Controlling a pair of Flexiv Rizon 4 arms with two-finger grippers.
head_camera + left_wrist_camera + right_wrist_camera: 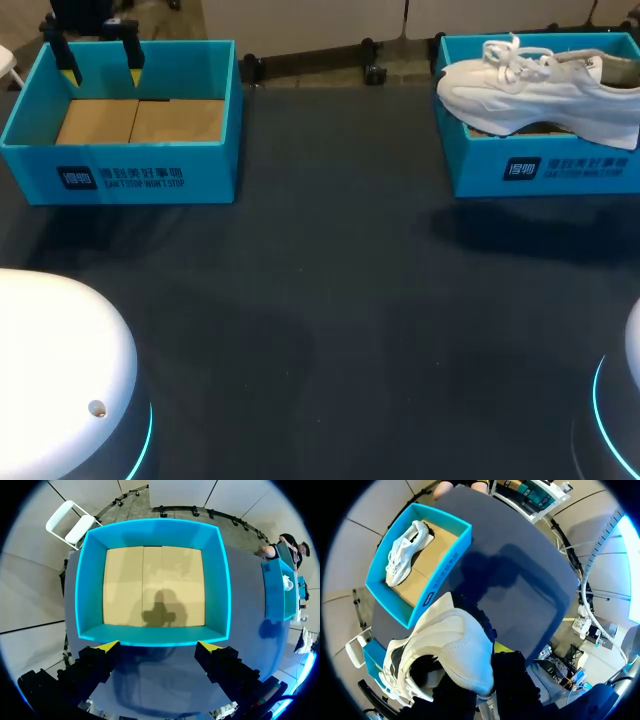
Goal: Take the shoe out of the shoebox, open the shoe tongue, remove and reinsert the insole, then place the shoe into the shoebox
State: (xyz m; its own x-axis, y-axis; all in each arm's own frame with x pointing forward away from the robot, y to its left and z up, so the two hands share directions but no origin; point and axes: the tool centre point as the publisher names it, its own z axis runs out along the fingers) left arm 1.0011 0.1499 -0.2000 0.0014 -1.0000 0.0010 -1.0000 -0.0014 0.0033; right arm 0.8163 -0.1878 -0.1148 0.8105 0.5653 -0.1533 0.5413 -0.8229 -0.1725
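Our left claw gaped over the empty box at the tabletop's far left corner. The white shoe hung in the air by the far-right shoebox, we judged. Our right claw held it.

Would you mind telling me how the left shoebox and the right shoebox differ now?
The left shoebox shows only its bare cardboard floor, while the right shoebox has a white shoe lying inside it. The open left pincer hangs over the left shoebox's near side; no pincer shows over the right shoebox in the head view. Both are teal, lidless, and printed on the front.
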